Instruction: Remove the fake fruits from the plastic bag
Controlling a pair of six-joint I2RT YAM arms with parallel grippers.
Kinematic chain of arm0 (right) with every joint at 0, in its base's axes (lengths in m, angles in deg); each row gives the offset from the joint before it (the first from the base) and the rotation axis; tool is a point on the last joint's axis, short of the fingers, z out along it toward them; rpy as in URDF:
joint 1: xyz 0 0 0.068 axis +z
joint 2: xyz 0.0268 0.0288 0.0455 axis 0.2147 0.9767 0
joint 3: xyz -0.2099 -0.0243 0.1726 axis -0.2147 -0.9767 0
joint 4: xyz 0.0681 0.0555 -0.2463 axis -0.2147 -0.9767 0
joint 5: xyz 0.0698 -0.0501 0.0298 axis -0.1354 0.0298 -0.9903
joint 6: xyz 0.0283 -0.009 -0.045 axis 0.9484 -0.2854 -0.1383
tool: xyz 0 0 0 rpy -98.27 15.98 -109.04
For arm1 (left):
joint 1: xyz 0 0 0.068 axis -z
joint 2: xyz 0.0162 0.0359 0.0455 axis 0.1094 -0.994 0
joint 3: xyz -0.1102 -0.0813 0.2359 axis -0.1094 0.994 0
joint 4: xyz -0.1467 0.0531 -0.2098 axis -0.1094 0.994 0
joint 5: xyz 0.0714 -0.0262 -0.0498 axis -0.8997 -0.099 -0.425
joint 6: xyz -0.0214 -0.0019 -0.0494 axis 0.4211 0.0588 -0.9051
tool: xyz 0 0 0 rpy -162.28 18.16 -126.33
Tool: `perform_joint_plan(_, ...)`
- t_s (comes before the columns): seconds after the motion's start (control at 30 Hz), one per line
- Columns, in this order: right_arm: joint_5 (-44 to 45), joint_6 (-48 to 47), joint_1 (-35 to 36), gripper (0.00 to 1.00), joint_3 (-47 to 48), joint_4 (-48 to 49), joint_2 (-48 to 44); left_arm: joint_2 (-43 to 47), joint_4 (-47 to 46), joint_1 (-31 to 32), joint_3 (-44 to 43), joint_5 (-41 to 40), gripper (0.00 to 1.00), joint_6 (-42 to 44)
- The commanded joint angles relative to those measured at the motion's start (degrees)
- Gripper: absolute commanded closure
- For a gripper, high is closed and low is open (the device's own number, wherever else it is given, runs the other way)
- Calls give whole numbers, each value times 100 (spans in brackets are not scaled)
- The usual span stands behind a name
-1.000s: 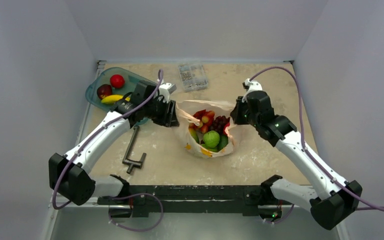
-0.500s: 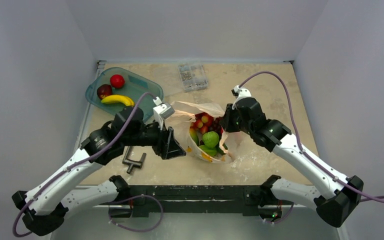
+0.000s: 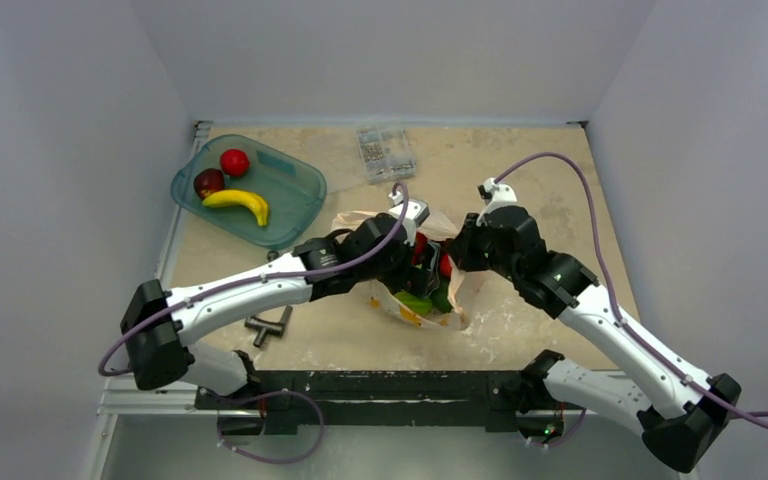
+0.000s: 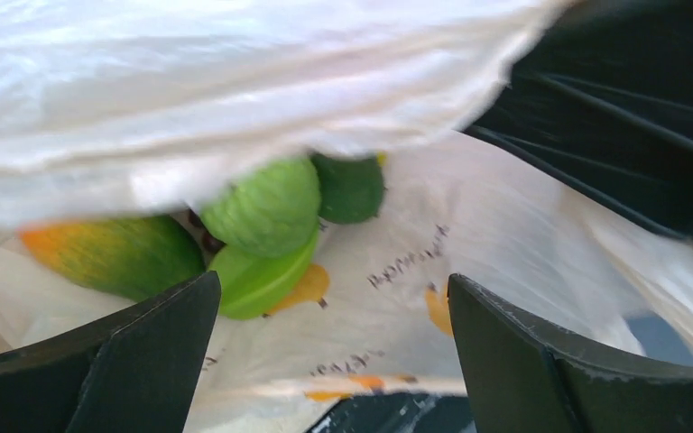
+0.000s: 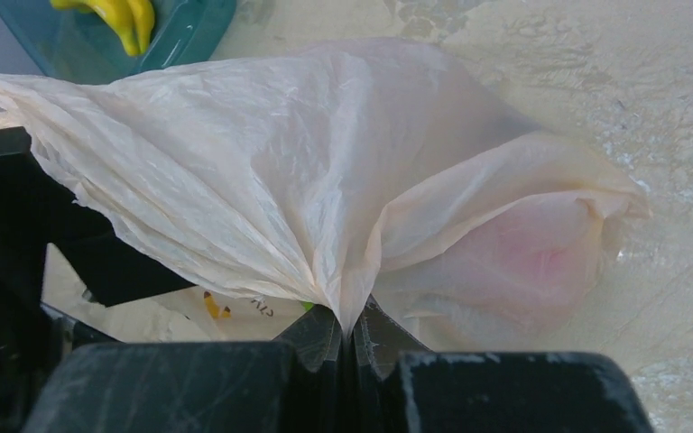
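Right gripper (image 5: pixel 354 338) pinches the right wall of the plastic bag (image 5: pixel 280 180), apparently holding its mouth open so the left gripper (image 4: pixel 334 316), jaws spread, can reach the lime (image 4: pixel 266 206).

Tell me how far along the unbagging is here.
Done: a banana, a bright red fruit and a dark red fruit lie in the teal tray. In hand: the right end effector pinches the plastic bag's edge shut, and the left end effector is open at the bag's mouth, holding nothing. Left: green fruits and red pieces inside the bag.
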Motion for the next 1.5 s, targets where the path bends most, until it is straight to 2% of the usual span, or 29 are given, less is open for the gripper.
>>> perform_joint_plan(0.0, 142, 64, 9, 100, -6, 22, -225, -314, -490, 9, -221, -959, 3, -69)
perform_joint_plan(0.23, 97, 82, 13, 100, -182, 69, -435, -1140, -441, 9, -570, -1111, 25, 147)
perform_joint_plan(0.43, 4, 59, 11, 100, -255, 72, -408, -1825, -405, 9, -885, -1267, 26, 335)
perform_joint_plan(0.57, 8, 69, 12, 100, -361, 53, -457, -2090, -396, 4, -911, -1390, 21, 403)
perform_joint_plan(0.67, -33, 95, 15, 100, -487, 27, -476, -2235, -371, 0, -904, -1316, 26, 363)
perform_joint_plan(0.83, -47, 153, 11, 100, -699, 44, -553, -2246, -494, 0, -693, -1160, 51, 280)
perform_joint_plan(0.93, -45, 163, 15, 100, -796, 64, -598, -2167, -431, 0, -646, -1139, 70, 286)
perform_joint_plan(1.03, 21, 168, 13, 100, -906, 108, -608, -2005, -349, 0, -569, -1058, 83, 282)
perform_joint_plan(1.23, 56, 66, 15, 100, -1054, 218, -512, -1506, -246, 0, -398, -869, 100, 229)
perform_joint_plan(1.47, 156, -73, 14, 100, -1141, 301, -569, -1134, -36, -4, -437, -844, 100, 183)
